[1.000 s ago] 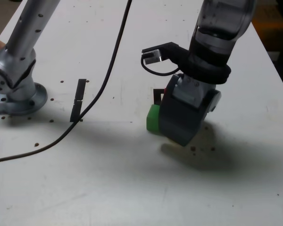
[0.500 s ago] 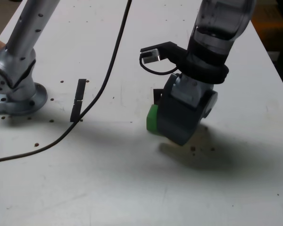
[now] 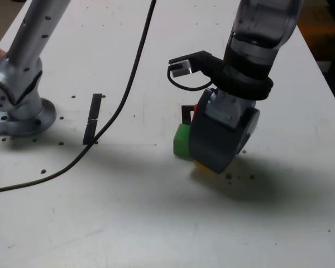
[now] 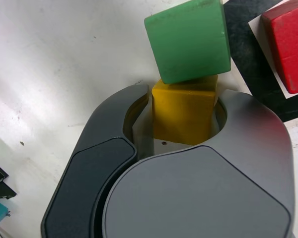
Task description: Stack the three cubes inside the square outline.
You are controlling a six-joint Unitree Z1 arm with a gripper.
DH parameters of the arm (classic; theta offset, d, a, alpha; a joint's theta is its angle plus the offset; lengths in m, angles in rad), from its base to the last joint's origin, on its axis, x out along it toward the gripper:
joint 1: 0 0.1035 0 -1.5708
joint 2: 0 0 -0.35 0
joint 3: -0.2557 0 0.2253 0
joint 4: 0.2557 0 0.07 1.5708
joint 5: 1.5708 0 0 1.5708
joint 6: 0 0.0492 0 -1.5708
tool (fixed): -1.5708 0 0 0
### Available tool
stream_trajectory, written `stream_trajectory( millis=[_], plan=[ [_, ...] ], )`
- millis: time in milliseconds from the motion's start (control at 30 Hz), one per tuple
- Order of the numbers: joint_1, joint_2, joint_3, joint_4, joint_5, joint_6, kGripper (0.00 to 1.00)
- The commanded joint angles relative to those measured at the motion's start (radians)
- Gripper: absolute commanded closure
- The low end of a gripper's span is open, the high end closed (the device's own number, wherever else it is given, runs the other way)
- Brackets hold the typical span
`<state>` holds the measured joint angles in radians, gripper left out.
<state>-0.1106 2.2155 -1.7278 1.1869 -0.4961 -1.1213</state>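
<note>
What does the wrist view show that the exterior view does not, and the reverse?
Only the wrist view shows the yellow cube between the jaws, touching the green cube, and the red cube on the white centre of the square outline. Only the exterior view shows the black cable and arm base. Both show the green cube, some red, and the outline.

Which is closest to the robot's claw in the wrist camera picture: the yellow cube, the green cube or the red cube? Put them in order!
1. Yellow cube: between the jaws of the gripper.
2. Green cube: just beyond the yellow one, touching it.
3. Red cube: farthest, off to the side inside the square outline.
</note>
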Motion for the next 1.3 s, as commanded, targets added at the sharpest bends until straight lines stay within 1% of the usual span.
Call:
stream_trajectory(
  millis=[0,200,400,567,767,833,900,967,1033,1267],
  plan=[
    [0.002,-0.007,0.0,-0.005,0.005,0.001,0.79],
    [0.0,-0.008,-0.003,-0.011,0.007,0.002,0.82],
    [-0.013,-0.018,-0.01,0.0,-0.007,-0.005,0.82],
    [-0.04,-0.04,-0.02,0.026,-0.027,-0.02,0.82],
    [-0.073,-0.072,-0.04,0.049,-0.034,-0.023,0.82],
    [-0.08,-0.084,-0.055,0.07,-0.035,-0.017,0.82],
    [-0.084,-0.098,-0.083,0.112,-0.032,0.013,0.82],
    [-0.083,-0.115,-0.11,0.171,-0.018,0.061,0.82],
    [-0.078,-0.134,-0.125,0.227,0.008,0.119,0.82],
    [-0.064,-0.178,-0.124,0.316,0.07,0.282,0.82]
  ],
)
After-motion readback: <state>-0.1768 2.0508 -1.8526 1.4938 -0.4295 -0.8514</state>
